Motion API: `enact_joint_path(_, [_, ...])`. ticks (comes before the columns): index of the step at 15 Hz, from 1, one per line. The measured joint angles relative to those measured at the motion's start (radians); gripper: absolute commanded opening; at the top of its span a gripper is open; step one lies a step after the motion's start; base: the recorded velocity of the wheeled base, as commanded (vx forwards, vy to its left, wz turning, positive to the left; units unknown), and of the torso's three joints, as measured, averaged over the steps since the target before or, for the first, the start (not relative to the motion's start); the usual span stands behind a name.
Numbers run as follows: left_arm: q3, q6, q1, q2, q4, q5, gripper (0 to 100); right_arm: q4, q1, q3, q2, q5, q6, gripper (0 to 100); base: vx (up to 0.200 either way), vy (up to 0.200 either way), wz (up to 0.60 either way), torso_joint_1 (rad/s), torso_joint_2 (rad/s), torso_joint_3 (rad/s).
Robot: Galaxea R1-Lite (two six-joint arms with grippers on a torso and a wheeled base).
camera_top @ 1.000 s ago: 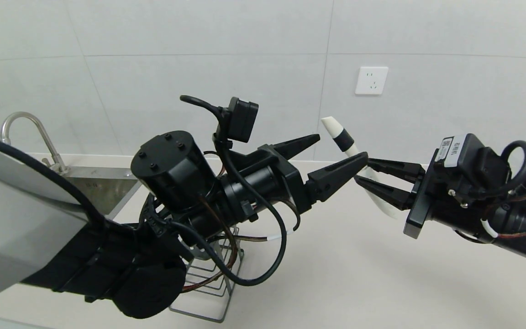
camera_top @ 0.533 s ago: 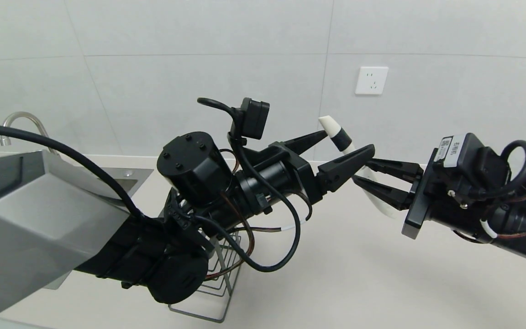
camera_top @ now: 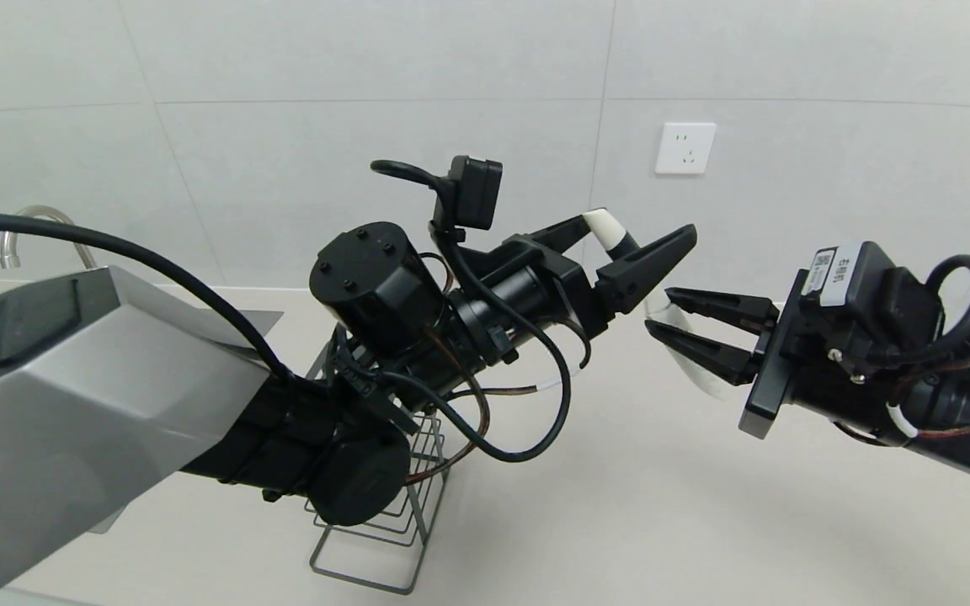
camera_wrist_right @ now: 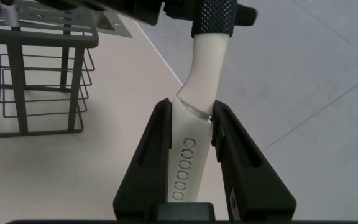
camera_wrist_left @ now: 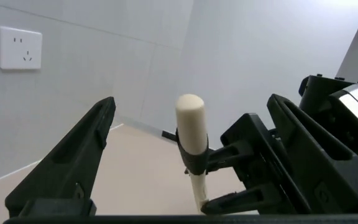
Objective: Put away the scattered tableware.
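A white knife (camera_top: pixel 605 225) with a black band on its handle is held in the air above the counter. My right gripper (camera_top: pixel 660 311) is shut on its flat blade (camera_wrist_right: pixel 188 168), and the handle (camera_wrist_right: pixel 207 68) points away from it. My left gripper (camera_top: pixel 632 229) comes from the left and stands open, one finger on each side of the handle's rounded end (camera_wrist_left: pixel 190 121). Neither finger of the left gripper (camera_wrist_left: pixel 191 102) touches the handle.
A grey wire rack (camera_top: pixel 384 522) stands on the beige counter below the left arm; it also shows as the wire rack (camera_wrist_right: pixel 36 74) in the right wrist view. A faucet (camera_top: pixel 30 220) and sink lie at far left. A wall socket (camera_top: pixel 685 147) is on the tiled wall.
My left arm has risen and moved right, so its open fingers now straddle the handle's end. The right gripper kept its hold and barely moved.
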Motion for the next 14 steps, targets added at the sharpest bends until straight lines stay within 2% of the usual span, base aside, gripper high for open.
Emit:
enact_joint_path(4, [-0.011, -0.006, -0.006, 0.019, 0.001, -0.003, 100, 0.0, 0.001, -0.006, 0.0, 0.0, 0.001, 0, 0.0, 0.0, 0.0, 0.0, 0.0, 0.0])
enact_joint_path(5, [-0.011, -0.006, -0.007, 0.021, 0.0, -0.005, 0, 0.0, 0.001, -0.008, 0.0, 0.0, 0.001, 0, 0.0, 0.0, 0.0, 0.0, 0.0, 0.0])
enact_joint_path(9, [-0.013, -0.006, -0.007, 0.027, -0.001, -0.002, 0, 0.0, 0.001, -0.014, 0.001, -0.004, 0.001, 0, 0.0, 0.0, 0.0, 0.0, 0.0, 0.0])
enact_joint_path(10, [-0.013, -0.006, -0.009, 0.028, -0.006, -0.003, 0, 0.002, 0.001, -0.025, 0.001, -0.006, 0.001, 100, 0.0, 0.0, 0.0, 0.0, 0.0, 0.0])
enact_joint_path(14, [-0.013, -0.004, -0.014, 0.026, -0.02, 0.004, 0, 0.001, 0.001, -0.055, 0.003, -0.002, 0.006, 100, 0.0, 0.0, 0.0, 0.0, 0.0, 0.0])
